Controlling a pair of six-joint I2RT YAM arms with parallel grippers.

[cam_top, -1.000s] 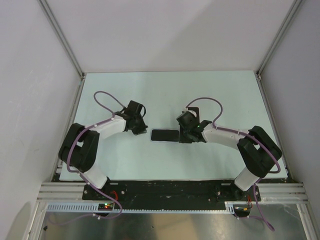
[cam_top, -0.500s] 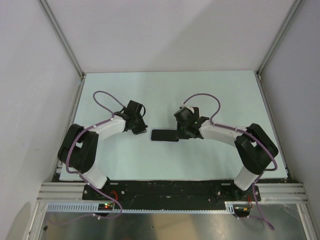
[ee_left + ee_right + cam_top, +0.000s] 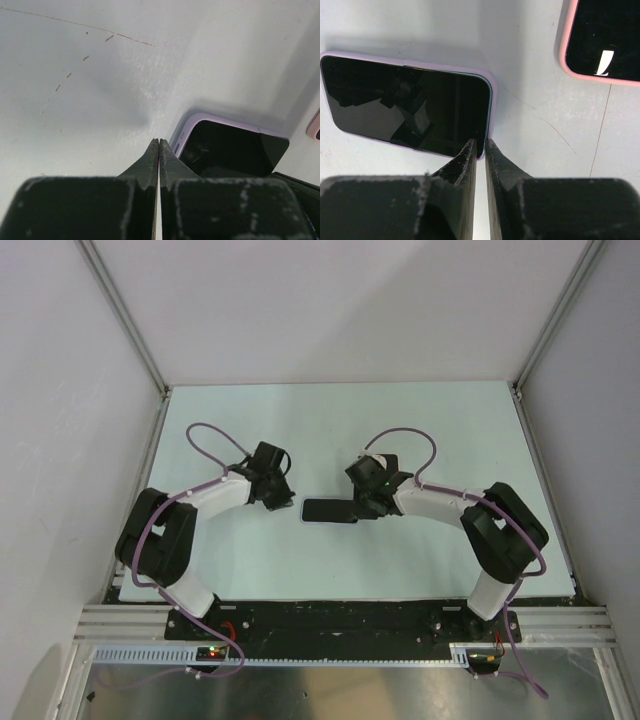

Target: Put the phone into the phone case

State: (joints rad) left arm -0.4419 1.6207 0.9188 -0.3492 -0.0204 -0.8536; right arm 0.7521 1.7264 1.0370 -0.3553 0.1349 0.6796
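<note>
The phone [image 3: 330,511] lies flat on the table with its black screen up, inside a lilac case whose rim frames it in the right wrist view [image 3: 407,107] and the left wrist view [image 3: 230,150]. My left gripper [image 3: 283,502] is shut and empty, its tips [image 3: 159,141] just beside the phone's left end. My right gripper [image 3: 362,508] is shut to a thin slit, its tips [image 3: 481,141] right at the phone's right near corner, holding nothing that I can see.
A second black-screened item in a pink case [image 3: 605,40] lies just right of the phone, mostly hidden under the right arm in the top view. White walls and metal posts enclose the table [image 3: 330,430].
My right gripper has shifted a little at the phone's right end. The left arm and the phone have not moved.
</note>
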